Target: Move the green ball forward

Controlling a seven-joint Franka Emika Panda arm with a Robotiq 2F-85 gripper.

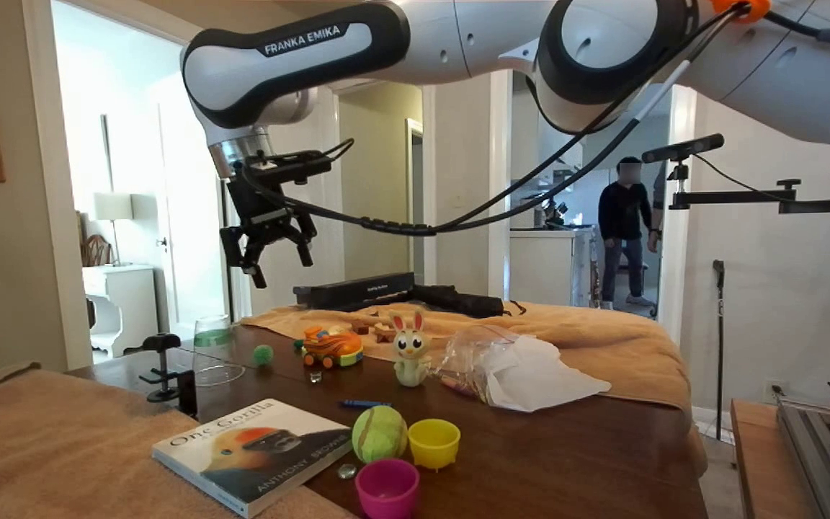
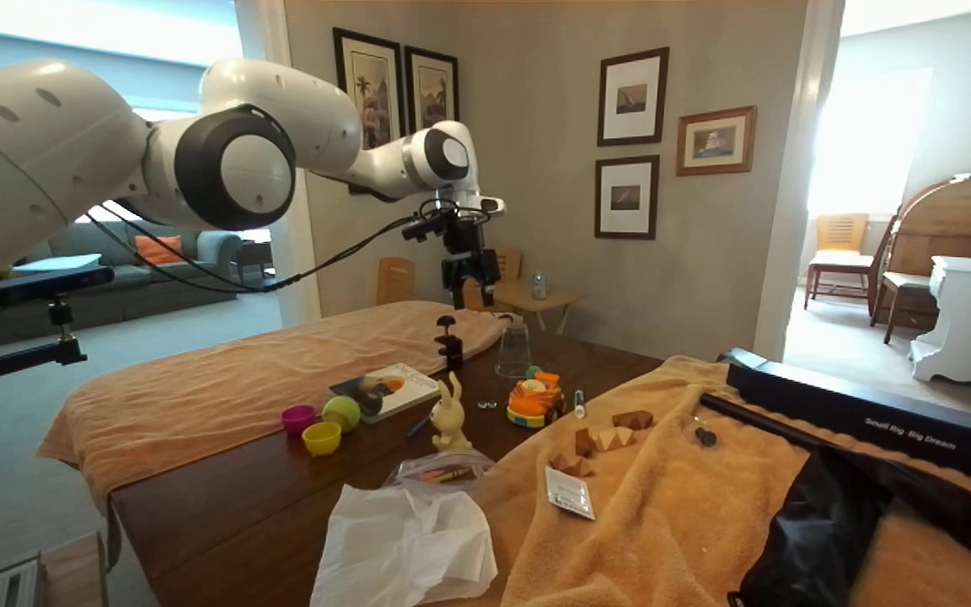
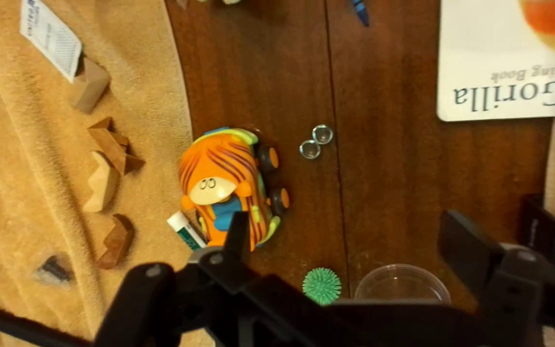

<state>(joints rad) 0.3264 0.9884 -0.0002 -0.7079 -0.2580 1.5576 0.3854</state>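
- Gripper (image 3: 347, 238): fingers (image 3: 237, 236) spread wide apart, tips pointing down, well above the table (image 1: 566, 461).
- In the wrist view, a finger covers one end of the orange toy car (image 3: 219, 168), and the gripper's body hides part of the clear tumbler (image 3: 398, 282).
- Arm (image 2: 279, 105): stretched out over the table, bent down at the wrist, cut off by the frame in both exterior views.
- Green ball (image 1: 380, 434): on the table, well apart from the gripper, just beside the yellow cup (image 1: 434, 443); the magenta cup (image 1: 387, 490) overlaps it in an exterior view, contact unclear.
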